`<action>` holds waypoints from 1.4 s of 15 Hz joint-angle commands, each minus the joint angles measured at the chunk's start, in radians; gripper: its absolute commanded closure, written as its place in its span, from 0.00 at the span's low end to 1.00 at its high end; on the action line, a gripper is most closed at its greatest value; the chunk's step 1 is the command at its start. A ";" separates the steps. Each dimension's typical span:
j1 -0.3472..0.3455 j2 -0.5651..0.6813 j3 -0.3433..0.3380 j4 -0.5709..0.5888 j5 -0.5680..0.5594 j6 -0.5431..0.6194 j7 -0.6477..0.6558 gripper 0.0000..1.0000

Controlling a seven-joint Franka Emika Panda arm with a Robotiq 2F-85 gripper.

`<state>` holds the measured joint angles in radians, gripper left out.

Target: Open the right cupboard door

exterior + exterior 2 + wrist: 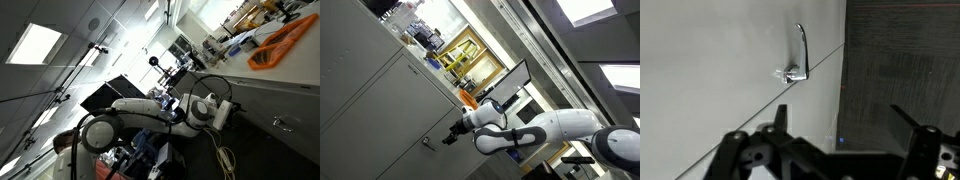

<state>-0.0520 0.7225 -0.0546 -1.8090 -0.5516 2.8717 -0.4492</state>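
The right cupboard door [710, 80] is a pale grey-white panel with a small silver bar handle [800, 55] near its edge. In the wrist view my gripper [845, 120] is open and empty. Its two dark fingers sit below the handle, astride the edge between the pale door and the darker floor [905, 60]. In an exterior view the gripper [453, 135] hovers close to the handle [427, 143] on the door [385, 120], not touching it. The door looks shut. The handle also shows in an exterior view [283, 124].
An orange object [285, 40] lies on the counter above the cupboard. My white arm [550, 128] reaches in from the side. Monitors and shelves [510, 85] stand behind the arm. Cables [225, 155] hang near the arm base.
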 commanded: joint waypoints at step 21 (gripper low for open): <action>0.140 0.364 -0.192 0.230 0.034 0.183 0.115 0.00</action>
<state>0.0877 1.0861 -0.2471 -1.5799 -0.5271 3.0559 -0.3246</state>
